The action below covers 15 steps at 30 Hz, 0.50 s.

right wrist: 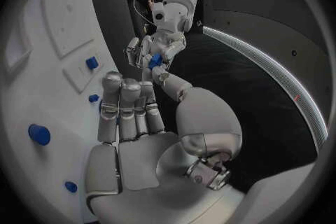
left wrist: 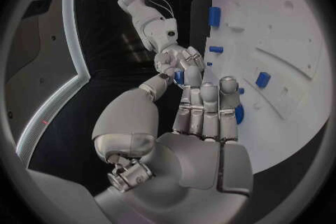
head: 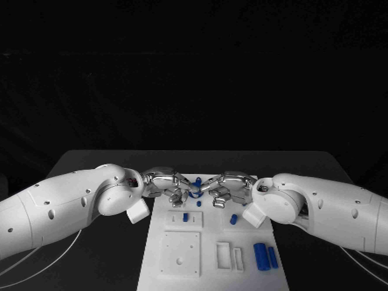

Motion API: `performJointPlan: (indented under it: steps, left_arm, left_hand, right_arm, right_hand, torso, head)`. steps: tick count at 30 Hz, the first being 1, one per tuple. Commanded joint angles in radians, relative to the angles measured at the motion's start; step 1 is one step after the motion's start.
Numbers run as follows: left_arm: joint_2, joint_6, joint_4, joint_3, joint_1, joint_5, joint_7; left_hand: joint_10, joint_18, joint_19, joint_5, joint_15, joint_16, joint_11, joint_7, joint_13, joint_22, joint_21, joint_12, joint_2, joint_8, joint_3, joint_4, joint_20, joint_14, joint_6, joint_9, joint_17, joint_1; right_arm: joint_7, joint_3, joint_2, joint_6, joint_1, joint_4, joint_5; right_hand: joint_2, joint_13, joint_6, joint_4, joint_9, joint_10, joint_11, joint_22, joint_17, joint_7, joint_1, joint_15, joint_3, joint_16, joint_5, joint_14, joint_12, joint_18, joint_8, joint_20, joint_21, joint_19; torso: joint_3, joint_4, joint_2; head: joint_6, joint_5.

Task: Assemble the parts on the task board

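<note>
The white task board lies lengthwise on the black table. My left hand and right hand meet fingertip to fingertip over its far end. A small blue part sits between them, pinched from both sides. In the left wrist view the blue part lies between my left thumb and the right hand's curled fingers. In the right wrist view the blue part sits in the left hand's fingers, just off my right thumb. Another blue part shows at the board's far edge.
Loose blue parts lie on the board: a short block, a second piece and two cylinders near the right edge. Raised white fixtures and slotted frames fill the near half. Bare black table flanks the board.
</note>
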Motion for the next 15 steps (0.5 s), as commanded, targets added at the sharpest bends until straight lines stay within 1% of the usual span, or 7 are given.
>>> performJointPlan:
  steps: [1,5,8,15]
  left_arm:
    - [0.002,-0.004,0.001,0.001,0.001,0.012,0.012]
    - [0.001,-0.01,0.0,0.001,0.001,0.013,0.012]
    - [0.001,-0.016,0.0,0.001,0.001,0.013,0.011]
    - [0.0,-0.033,-0.003,0.001,0.001,0.003,0.007]
  left_hand:
    - [0.006,-0.001,0.005,-0.004,-0.007,0.004,-0.005,-0.001,-0.002,0.016,-0.001,0.003,0.025,0.005,0.0,-0.008,-0.107,0.003,0.007,0.005,-0.001,0.008]
    - [0.008,-0.002,0.005,-0.002,-0.008,0.004,-0.006,-0.001,-0.003,0.015,0.0,0.003,0.042,0.007,0.001,-0.013,-0.108,0.004,0.008,0.006,-0.001,0.013]
    - [0.011,-0.003,0.006,0.0,-0.009,0.005,-0.007,-0.002,-0.005,0.015,0.0,0.003,0.061,0.008,0.004,-0.019,-0.109,0.005,0.009,0.007,-0.001,0.017]
    - [0.025,-0.003,0.012,-0.008,-0.014,0.01,-0.012,-0.008,-0.007,0.016,0.004,0.005,0.081,0.016,0.005,-0.028,-0.112,0.014,0.024,0.011,0.0,0.015]
  right_arm:
    - [0.012,0.0,0.003,0.032,-0.001,0.009,-0.003]
    - [0.011,0.0,0.002,0.033,-0.001,0.011,-0.003]
    - [0.011,0.0,0.001,0.033,-0.001,0.013,-0.004]
    - [0.012,0.0,-0.004,0.033,-0.002,0.02,-0.008]
  right_hand:
    - [0.007,0.001,-0.001,-0.003,0.001,-0.005,-0.003,0.02,0.002,0.006,-0.001,-0.007,0.001,0.005,-0.004,0.002,0.005,0.029,0.0,-0.009,0.007,-0.001]
    - [0.007,0.001,-0.001,-0.003,0.001,-0.005,-0.003,0.02,0.002,0.006,-0.001,-0.007,0.002,0.005,-0.004,0.002,0.005,0.029,0.0,-0.009,0.007,-0.001]
    - [0.007,0.001,-0.001,-0.003,0.002,-0.005,-0.003,0.02,0.002,0.006,-0.001,-0.007,0.002,0.005,-0.004,0.002,0.005,0.029,0.0,-0.009,0.007,-0.001]
    - [0.006,0.001,-0.001,-0.003,0.002,-0.005,-0.003,0.02,0.002,0.006,-0.001,-0.007,0.002,0.005,-0.004,0.002,0.004,0.029,0.0,-0.009,0.007,-0.002]
  torso:
    - [-0.0001,0.0002,0.0]
    - [-0.0001,0.0,0.0]
    - [-0.0002,0.0,0.0]
    - [0.0,-0.0003,-0.001]
  head:
    - [0.0,0.0]
    - [-0.001,0.001]
    - [-0.001,0.001]
    - [-0.001,0.001]
